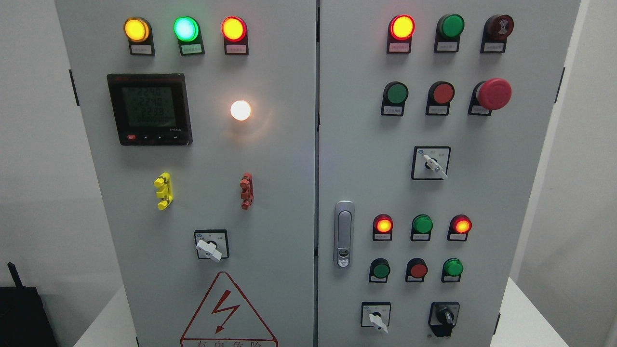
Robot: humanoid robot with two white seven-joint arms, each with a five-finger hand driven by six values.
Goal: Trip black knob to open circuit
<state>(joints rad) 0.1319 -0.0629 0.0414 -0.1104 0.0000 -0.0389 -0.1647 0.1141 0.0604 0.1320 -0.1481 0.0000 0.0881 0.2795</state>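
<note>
The black knob sits low on the right door of a grey electrical cabinet, at the bottom right of the panel. It is a black rotary selector on a black plate, its handle pointing roughly upward with a slight tilt. Neither of my hands nor any arm shows in the head view.
To the knob's left is a white-handled selector; more white selectors sit higher up. Lit and unlit indicator lamps and push buttons fill both doors. A red mushroom stop button juts out upper right. A door handle is mid-panel.
</note>
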